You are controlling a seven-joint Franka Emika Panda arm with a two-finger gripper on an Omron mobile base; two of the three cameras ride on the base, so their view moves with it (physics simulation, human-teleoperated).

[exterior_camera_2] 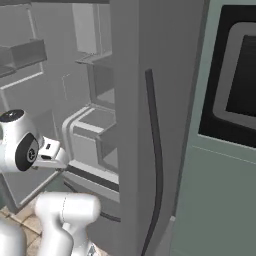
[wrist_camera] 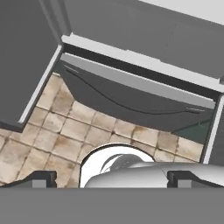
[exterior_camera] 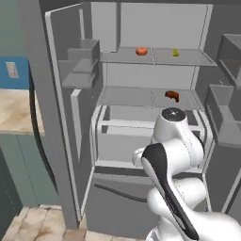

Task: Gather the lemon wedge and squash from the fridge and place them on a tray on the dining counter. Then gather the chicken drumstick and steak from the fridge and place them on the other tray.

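The fridge point(exterior_camera: 141, 117) stands open in front of the robot, and nothing is gathered yet, so I judge the task is at its very first step: to reach in for the lemon wedge or the squash. Going from left to right in the left base view, there is a beige counter point(exterior_camera: 16, 110) at the far left, then the open left door point(exterior_camera: 70, 108) with its shelf bins, then the inner shelves. On the upper shelf lies a round red-orange item point(exterior_camera: 141, 51), and to its right a small yellow piece point(exterior_camera: 175, 52), probably the lemon wedge. On the shelf below, more to the right, sits a brown item point(exterior_camera: 172, 96), maybe the drumstick or steak; which one I cannot tell. The gripper point(wrist_camera: 109, 178) points down to the tiled floor point(wrist_camera: 65, 131) near the freezer drawer point(wrist_camera: 131, 100), its fingers spread fully apart and holding nothing. The next move calls for lifting the hand up to the upper shelf.
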